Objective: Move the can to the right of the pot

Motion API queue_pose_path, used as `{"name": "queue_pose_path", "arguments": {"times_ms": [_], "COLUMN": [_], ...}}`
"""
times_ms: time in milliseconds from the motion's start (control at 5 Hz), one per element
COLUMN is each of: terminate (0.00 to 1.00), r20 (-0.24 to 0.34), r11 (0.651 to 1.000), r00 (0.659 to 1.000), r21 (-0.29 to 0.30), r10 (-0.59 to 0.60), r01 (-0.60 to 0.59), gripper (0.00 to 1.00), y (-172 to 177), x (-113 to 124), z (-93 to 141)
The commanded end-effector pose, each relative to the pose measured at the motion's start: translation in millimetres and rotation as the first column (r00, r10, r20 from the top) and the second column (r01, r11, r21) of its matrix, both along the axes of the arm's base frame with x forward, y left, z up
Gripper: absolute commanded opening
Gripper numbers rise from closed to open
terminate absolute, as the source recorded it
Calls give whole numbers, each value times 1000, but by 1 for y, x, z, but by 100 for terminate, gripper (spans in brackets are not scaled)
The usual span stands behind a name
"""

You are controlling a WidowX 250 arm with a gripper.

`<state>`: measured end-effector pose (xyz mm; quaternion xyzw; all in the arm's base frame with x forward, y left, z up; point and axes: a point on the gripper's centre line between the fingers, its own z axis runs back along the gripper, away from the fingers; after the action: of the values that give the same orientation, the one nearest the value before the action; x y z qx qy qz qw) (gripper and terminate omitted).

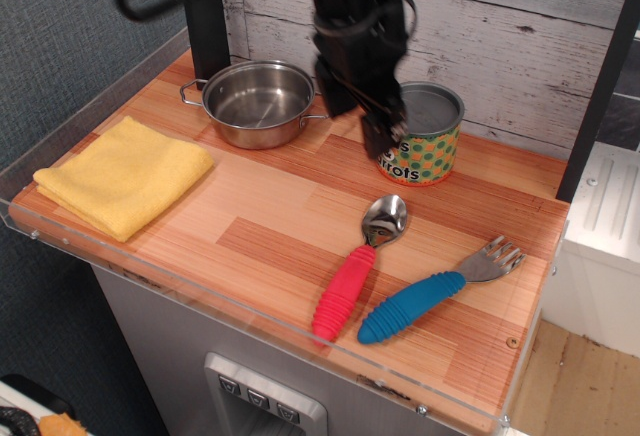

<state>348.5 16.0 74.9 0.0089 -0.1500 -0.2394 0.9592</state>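
The can (425, 139) has a grey lid and an orange-yellow label with green dots. It stands upright on the wooden counter, to the right of the shiny steel pot (258, 103), with a gap between them. My gripper (384, 134) is blurred by motion. It hangs just left of the can, between can and pot, with its dark fingers (376, 138) in front of the can's left edge. Most of the lid shows and the jaws look open, holding nothing.
A folded yellow cloth (125, 173) lies at the left. A red-handled spoon (358, 264) and a blue-handled fork (435, 292) lie at the front right. A clear lip runs along the counter's front edge (250, 308). A plank wall stands behind.
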Motion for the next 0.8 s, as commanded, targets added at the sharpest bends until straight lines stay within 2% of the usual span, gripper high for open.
{"name": "queue_pose_path", "arguments": {"times_ms": [0,200,400,600], "terminate": [0,0,0,0], "r20": [-20,-18,-12,-28], "r11": [979,952,905,790], "r00": [983,952,906,790], "r21": [-85,2,38,31], "r10": [182,306,424,613], "r01": [-183,-306,-423,-612], "gripper": [100,100,100,100], "y": [42,56,70,89], "x": [-18,-20,-15,-8], "z": [43,48,50,52]}}
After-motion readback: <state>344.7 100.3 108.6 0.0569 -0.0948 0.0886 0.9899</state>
